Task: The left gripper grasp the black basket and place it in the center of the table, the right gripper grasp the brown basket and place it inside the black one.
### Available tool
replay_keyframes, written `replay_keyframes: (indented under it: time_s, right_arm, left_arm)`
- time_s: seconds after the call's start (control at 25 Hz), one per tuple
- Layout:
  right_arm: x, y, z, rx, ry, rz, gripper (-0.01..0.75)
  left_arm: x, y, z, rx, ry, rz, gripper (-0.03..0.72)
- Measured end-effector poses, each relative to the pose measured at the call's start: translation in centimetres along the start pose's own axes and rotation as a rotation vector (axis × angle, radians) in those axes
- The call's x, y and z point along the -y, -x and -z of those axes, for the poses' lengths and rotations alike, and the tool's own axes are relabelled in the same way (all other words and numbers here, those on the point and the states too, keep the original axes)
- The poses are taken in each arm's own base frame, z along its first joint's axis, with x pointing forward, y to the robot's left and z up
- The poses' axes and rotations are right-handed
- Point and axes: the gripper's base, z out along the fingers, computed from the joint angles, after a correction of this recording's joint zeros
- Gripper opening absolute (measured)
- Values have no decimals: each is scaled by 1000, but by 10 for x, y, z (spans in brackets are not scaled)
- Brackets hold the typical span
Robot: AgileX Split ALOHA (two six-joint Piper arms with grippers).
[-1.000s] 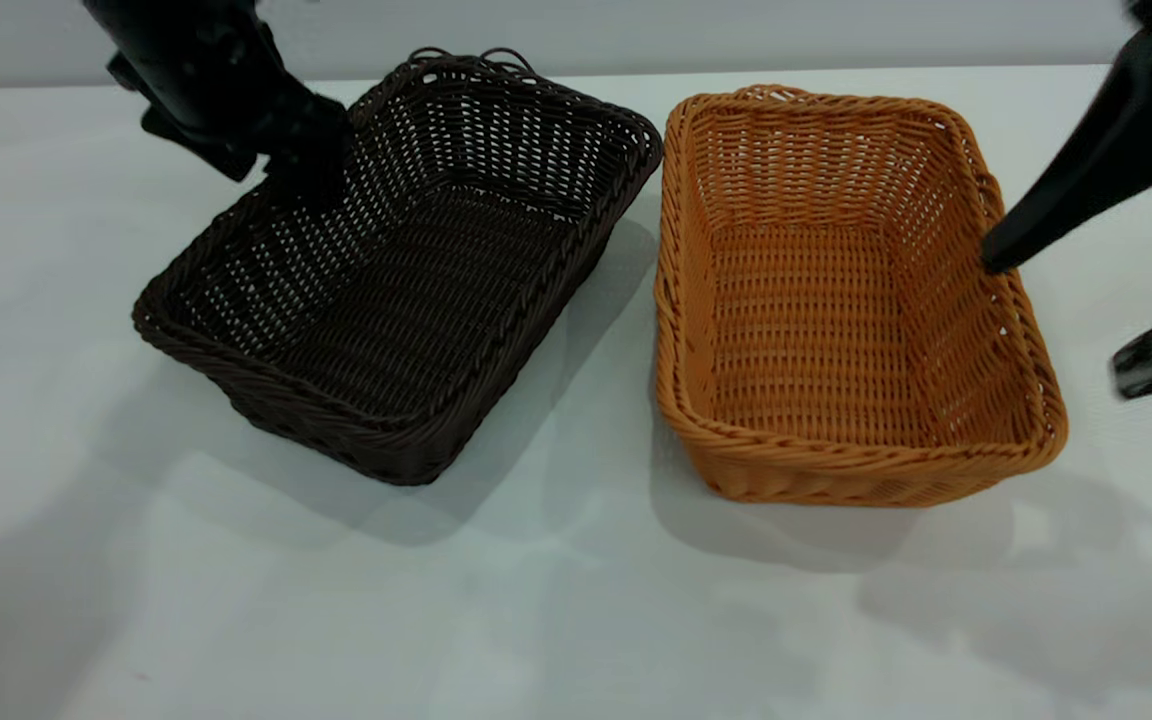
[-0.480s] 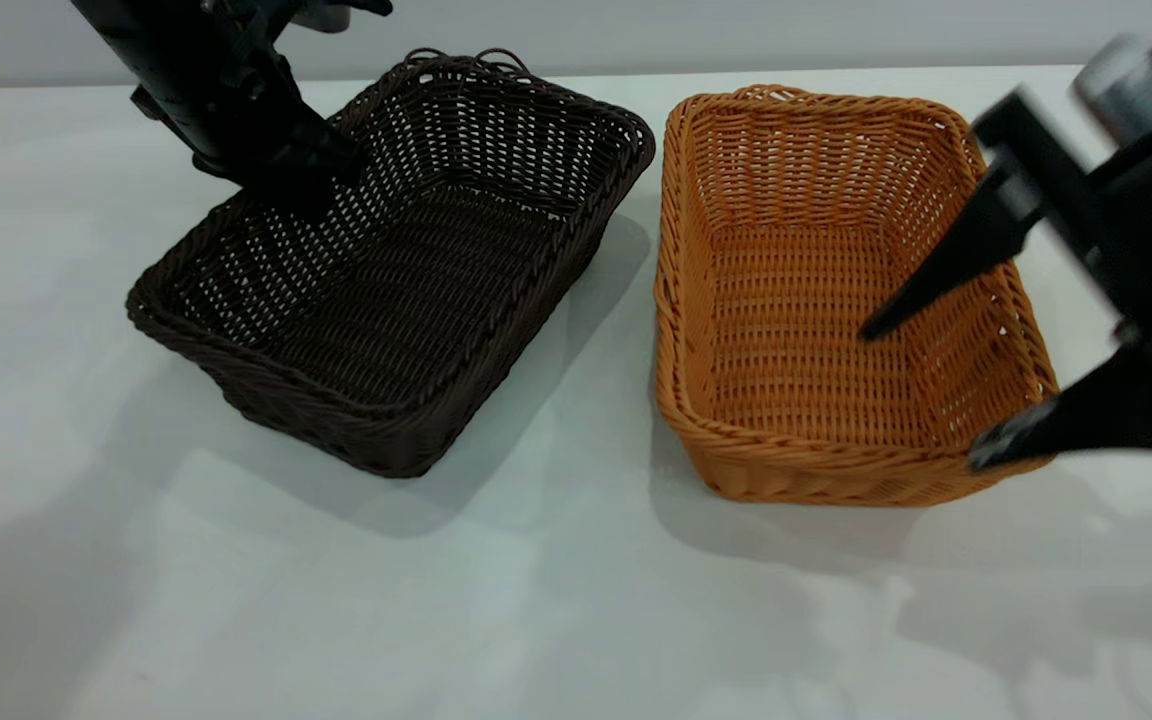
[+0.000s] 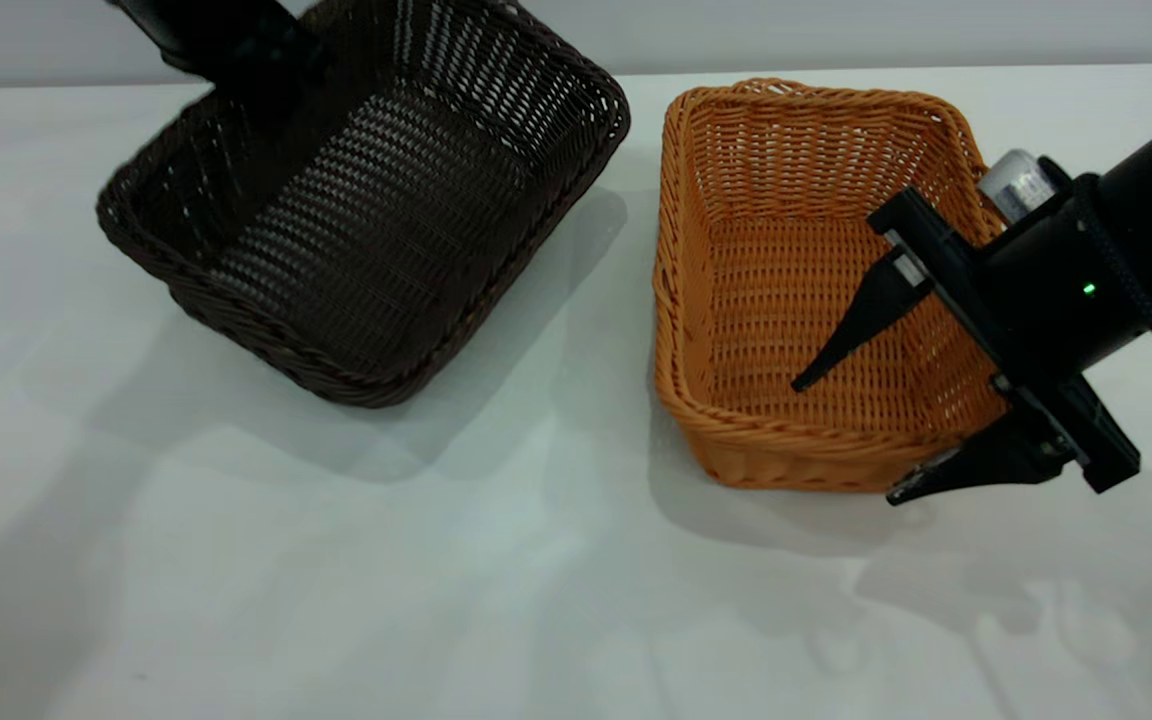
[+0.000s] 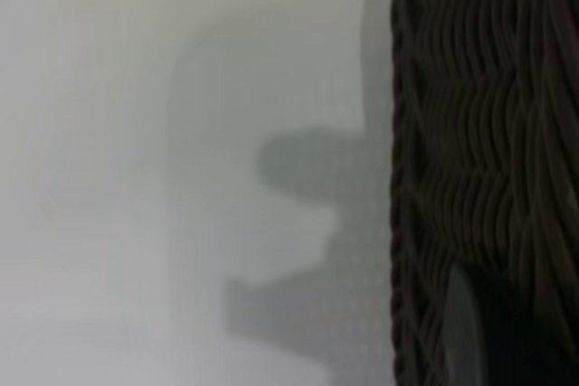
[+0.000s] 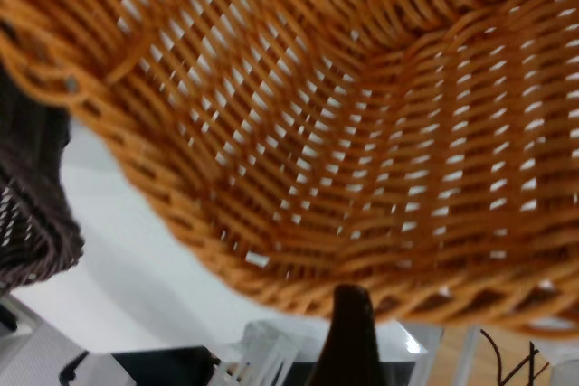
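The black basket hangs tilted above the table at the back left, its far left rim held by my left gripper, which is shut on it. In the left wrist view the dark wicker wall fills one side beside a finger. The brown basket stands on the table at the right. My right gripper is open and straddles its near right wall, one finger inside and one outside. The right wrist view shows the brown basket's inside and one dark finger.
A pale wall runs behind the table's far edge. The black basket's shadow lies on the table between the two baskets. A corner of the black basket shows in the right wrist view. Bare tabletop stretches along the front.
The left gripper has lifted the black basket up and tilted it. The right gripper has swung in over the brown basket's near right corner, one finger now inside.
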Motion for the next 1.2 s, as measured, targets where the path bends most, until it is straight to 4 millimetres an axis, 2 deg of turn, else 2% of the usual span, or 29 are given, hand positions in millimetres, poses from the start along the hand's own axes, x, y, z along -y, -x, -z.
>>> replay_keyframes:
  time_s: [0.12, 0.2, 0.28, 0.44, 0.48, 0.6, 0.72, 0.92, 1.08, 1.2]
  right_arm:
    - [6, 7, -7, 26, -27, -67, 521]
    - [10, 11, -12, 45, -48, -97, 476]
    - [10, 14, -13, 63, -52, -103, 399]
    - [9, 25, -10, 146, -49, -125, 157]
    - [8, 29, -8, 163, -37, -141, 122]
    - [9, 44, 3, 197, -7, -150, 86]
    - [12, 70, 24, 239, 40, -109, 70]
    - [13, 124, 82, 330, 196, -40, 68]
    - [10, 152, 130, 368, 299, 44, 68]
    - [2, 159, 154, 355, 350, 119, 68]
  left_arm:
    - [-2, 1, 3, 6, 7, -20, 76]
    - [-2, 1, 3, 6, 7, -21, 76]
    - [-2, 1, 3, 6, 7, -22, 76]
    - [-3, 1, 3, 1, 7, -24, 76]
    - [-5, 0, 3, -1, 10, -27, 76]
    - [-11, -2, 4, -4, 18, -48, 76]
    - [-11, -1, 5, 1, 18, -77, 76]
    - [1, 3, 6, 7, 5, -204, 76]
    - [31, 12, 8, 18, -25, -376, 76]
    - [65, 18, 10, 28, -63, -564, 76]
